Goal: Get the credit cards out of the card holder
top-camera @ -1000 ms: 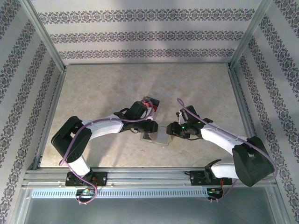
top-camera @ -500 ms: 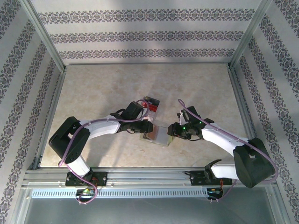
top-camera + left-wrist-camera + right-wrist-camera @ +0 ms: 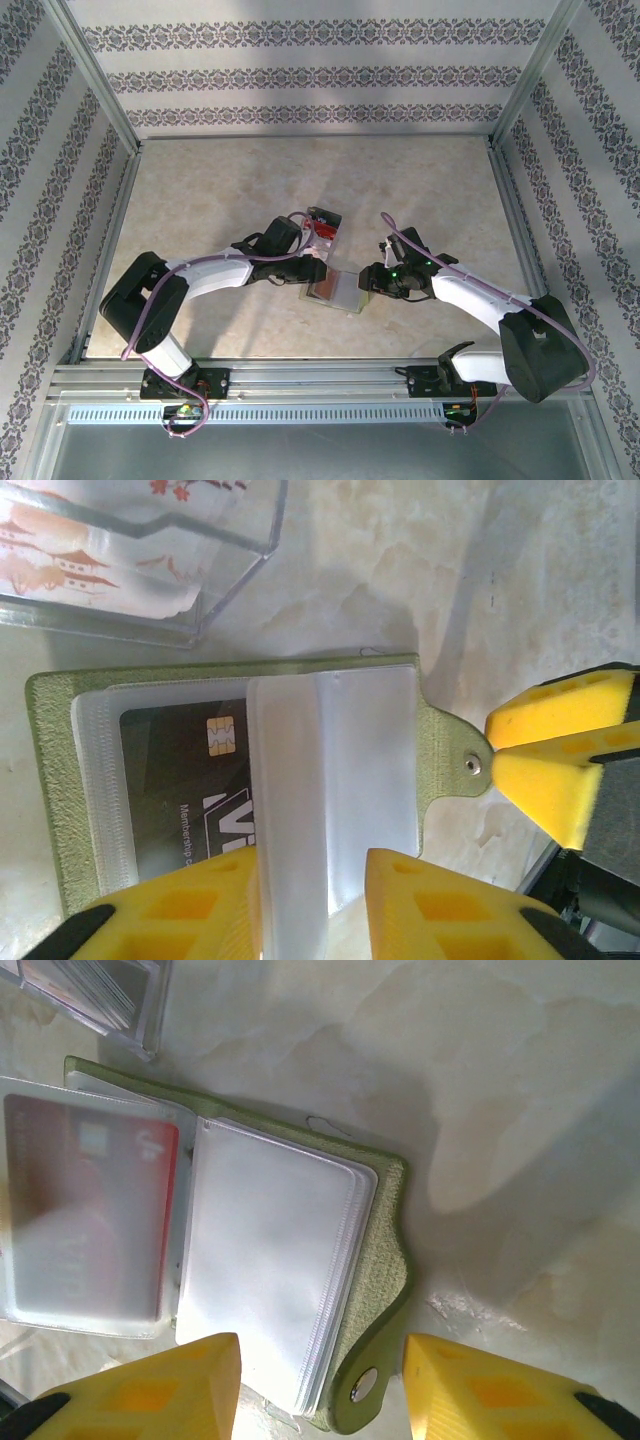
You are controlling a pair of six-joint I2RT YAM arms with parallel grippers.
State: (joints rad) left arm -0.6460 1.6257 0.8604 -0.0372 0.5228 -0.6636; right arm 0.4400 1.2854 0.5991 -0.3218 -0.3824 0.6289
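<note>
The yellow-green card holder (image 3: 348, 291) lies open on the table between both arms. In the left wrist view the card holder (image 3: 50, 780) shows a dark grey credit card (image 3: 170, 780) in a clear sleeve. A loose sleeve leaf (image 3: 330, 770) runs between the fingers of my left gripper (image 3: 310, 900), which is open. In the right wrist view a red credit card (image 3: 90, 1210) sits in a raised, blurred sleeve at the left. My right gripper (image 3: 320, 1395) is open, its fingers either side of the snap tab (image 3: 365, 1385).
A small clear plastic box (image 3: 322, 226) with red and black contents stands just behind the holder, touching distance from the left gripper (image 3: 316, 272). The right gripper (image 3: 368, 283) is at the holder's right edge. Metal rails frame the marble-patterned table (image 3: 200, 200).
The left gripper has shifted slightly left and a sleeve leaf has turned over, so the red card now shows in the open holder. The right arm has barely moved.
</note>
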